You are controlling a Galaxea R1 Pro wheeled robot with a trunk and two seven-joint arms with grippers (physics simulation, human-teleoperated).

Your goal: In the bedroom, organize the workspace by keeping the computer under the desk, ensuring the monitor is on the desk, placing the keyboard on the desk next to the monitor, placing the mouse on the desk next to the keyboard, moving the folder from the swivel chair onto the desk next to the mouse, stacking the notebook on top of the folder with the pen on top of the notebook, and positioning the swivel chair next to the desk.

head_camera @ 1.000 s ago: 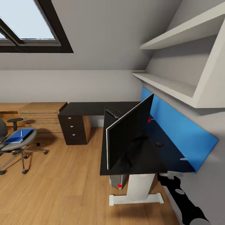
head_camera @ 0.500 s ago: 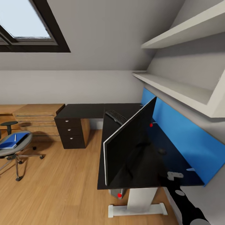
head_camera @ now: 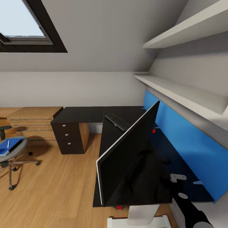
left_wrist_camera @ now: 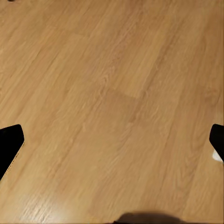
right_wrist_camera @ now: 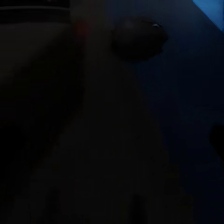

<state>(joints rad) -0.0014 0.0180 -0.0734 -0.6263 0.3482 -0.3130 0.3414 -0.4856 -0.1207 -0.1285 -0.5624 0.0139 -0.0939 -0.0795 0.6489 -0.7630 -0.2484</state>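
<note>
Closer to the tabletop (head_camera: 95, 113) than a second ago: monitor (head_camera: 128, 158) looming at center, keyboard (head_camera: 117, 121) at 12 o'clock, swivel chair (head_camera: 11, 148) with folder (head_camera: 7, 147) at 9 o'clock. Left gripper (left_wrist_camera: 112, 140) spread wide, empty, over wooden floor (left_wrist_camera: 112, 102); right gripper's opening impossible to tell.

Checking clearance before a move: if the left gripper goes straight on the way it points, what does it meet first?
Most likely the bare wooden floor: the left wrist view looks straight at the planks between the open fingertips, nothing in between. Depth unclear.
</note>
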